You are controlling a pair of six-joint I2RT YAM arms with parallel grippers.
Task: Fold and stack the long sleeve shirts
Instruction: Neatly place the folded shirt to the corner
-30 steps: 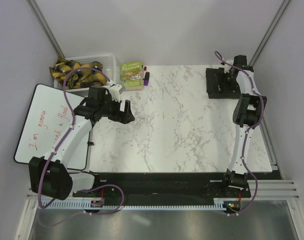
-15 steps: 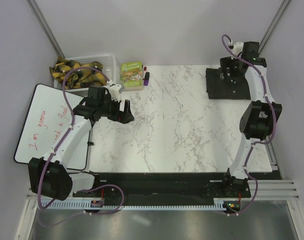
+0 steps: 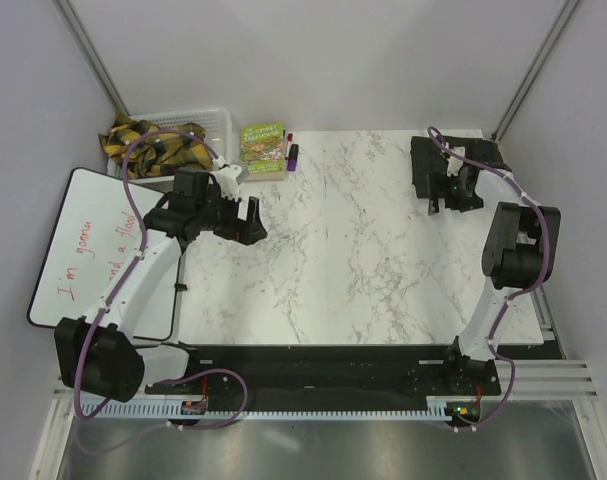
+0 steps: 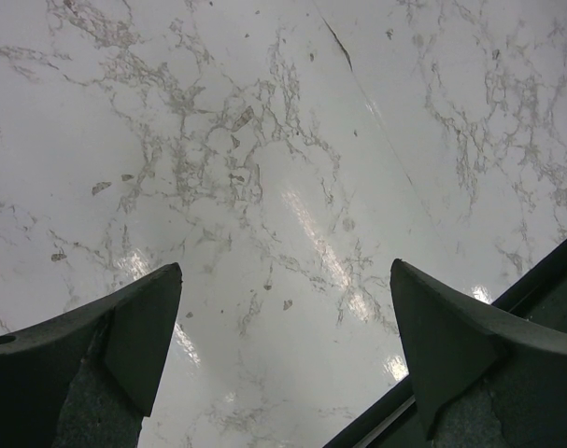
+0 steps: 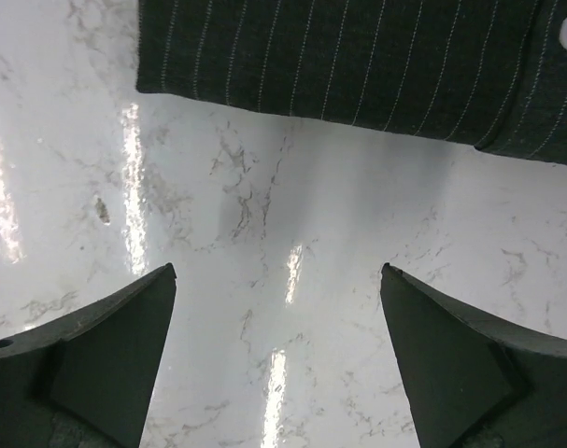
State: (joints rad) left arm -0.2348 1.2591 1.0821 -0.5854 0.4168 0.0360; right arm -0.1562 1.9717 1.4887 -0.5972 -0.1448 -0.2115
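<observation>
A long sleeve shirt [image 3: 421,160], dark with fine pale stripes, lies folded into a rectangle at the table's back right corner. In the right wrist view its near edge [image 5: 358,56] runs across the top, with bare marble below it. My right gripper [image 3: 446,200] [image 5: 278,271] hangs open just in front of that edge, with nothing between its fingers. My left gripper [image 3: 255,222] [image 4: 285,266] is open over bare marble at the left side of the table, far from the shirt. The right arm hides part of the folded shirt in the top view.
A white basket [image 3: 223,120] with yellow-and-black cloth stands at the back left. A green book [image 3: 263,148] and markers [image 3: 291,152] lie beside it. A whiteboard [image 3: 93,250] with red writing sits off the table's left edge.
The right arm swung out past the shirt's far side, then came back; its open gripper now hangs at the shirt's near edge. The left arm shifted only slightly.
</observation>
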